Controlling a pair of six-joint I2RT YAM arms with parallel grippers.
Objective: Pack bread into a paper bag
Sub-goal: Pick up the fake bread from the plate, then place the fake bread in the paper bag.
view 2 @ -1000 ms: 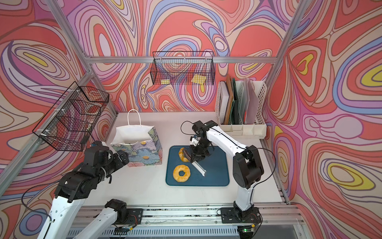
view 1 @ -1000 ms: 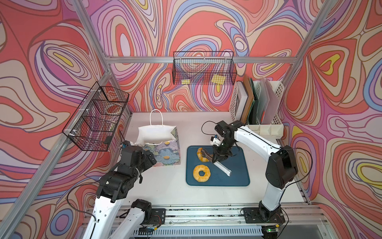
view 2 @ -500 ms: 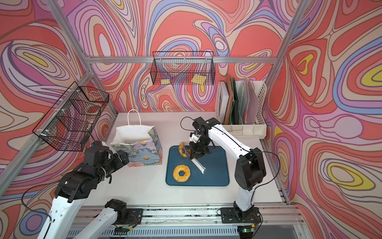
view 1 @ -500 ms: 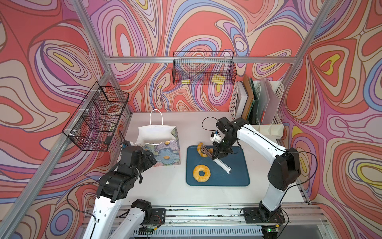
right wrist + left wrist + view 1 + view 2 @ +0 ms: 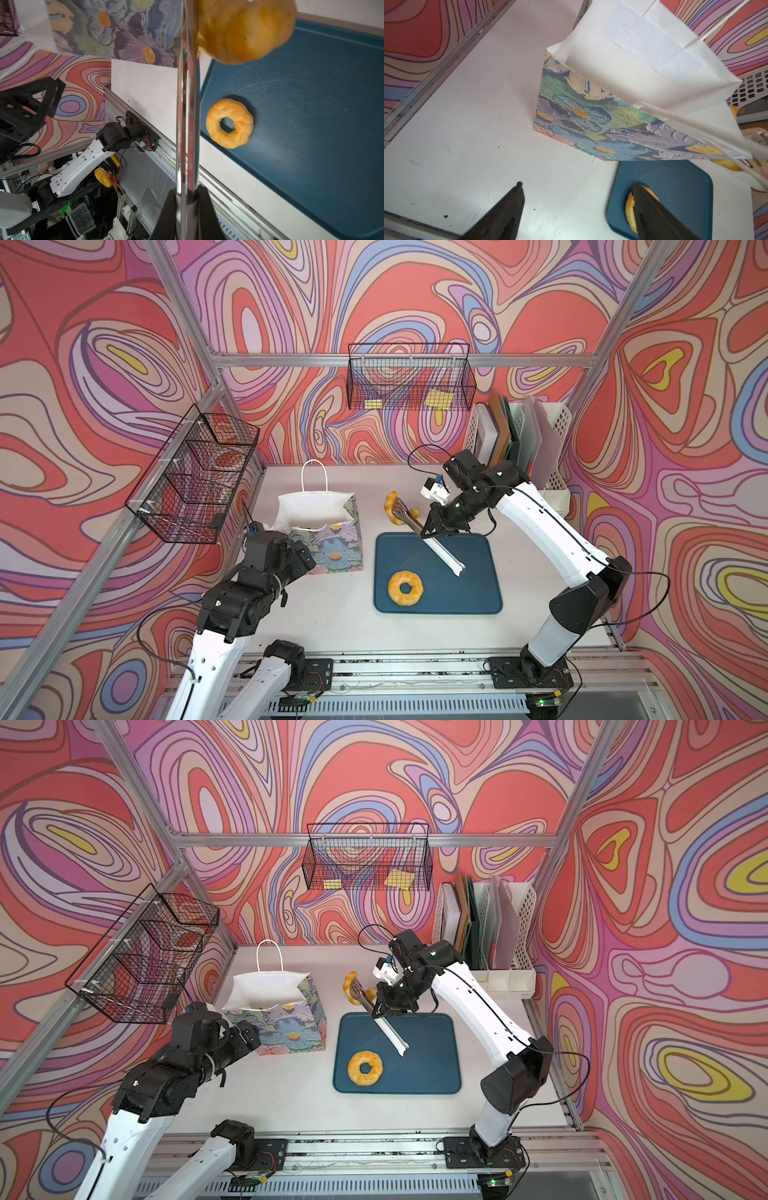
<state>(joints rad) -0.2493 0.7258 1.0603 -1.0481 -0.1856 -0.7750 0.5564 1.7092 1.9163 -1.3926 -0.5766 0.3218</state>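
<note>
The paper bag (image 5: 328,531) (image 5: 286,1019) (image 5: 612,83) stands upright and open at the left of the table, flowered outside and white inside. My left gripper (image 5: 305,562) (image 5: 577,187) hovers open just in front of it, holding nothing. My right gripper (image 5: 432,529) (image 5: 187,189) is shut on the handle of metal tongs (image 5: 440,549) (image 5: 187,124). The tongs' slotted head clamps a golden pastry (image 5: 392,506) (image 5: 351,986) (image 5: 245,31) in the air behind the blue tray (image 5: 469,589) (image 5: 432,1060). A ring doughnut (image 5: 405,588) (image 5: 365,1068) (image 5: 229,123) lies on the tray.
A white file rack (image 5: 519,439) with folders stands at the back right, close behind my right arm. One black wire basket (image 5: 409,379) hangs on the back wall and another (image 5: 195,477) on the left wall, above the bag.
My right arm has lifted the pastry in the tongs off the tray, up and toward the back. The left arm, the bag and the doughnut on the tray have stayed put.
</note>
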